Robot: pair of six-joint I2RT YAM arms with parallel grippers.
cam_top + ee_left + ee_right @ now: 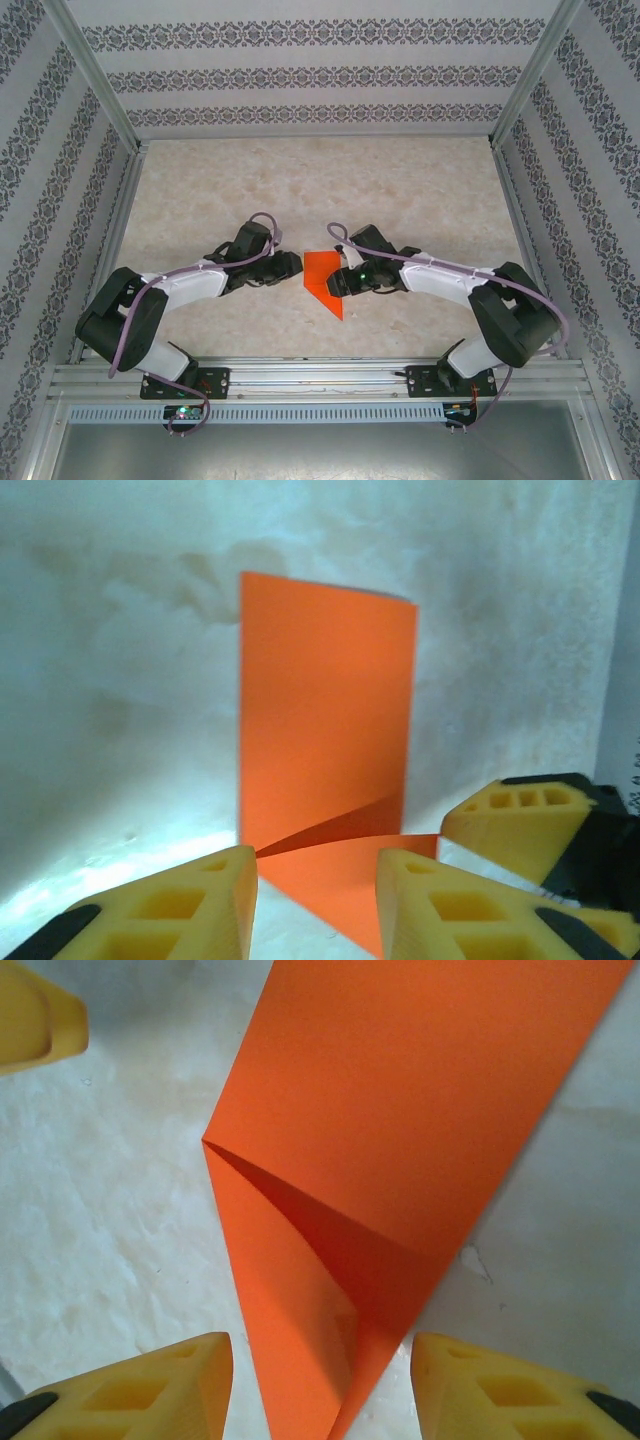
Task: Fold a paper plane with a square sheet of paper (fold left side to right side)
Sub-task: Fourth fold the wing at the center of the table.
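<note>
the paper (322, 275) is bright orange-red, darker under its fold. the table (300, 190) is pale beige, faintly marbled. the walls (320, 75) are white with bands of dark floral ornament. the fingers (150, 1390) are yellow, black behind. the arms (190, 287) are black and white, their cables (128, 325) purple. the frame (320, 378) is silver.

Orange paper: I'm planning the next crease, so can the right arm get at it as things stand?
Probably yes. The right tool hangs open, straddling the pointed end of the orange paper, which lies on the table. Nothing sits between tool and sheet, so the way looks free.
</note>
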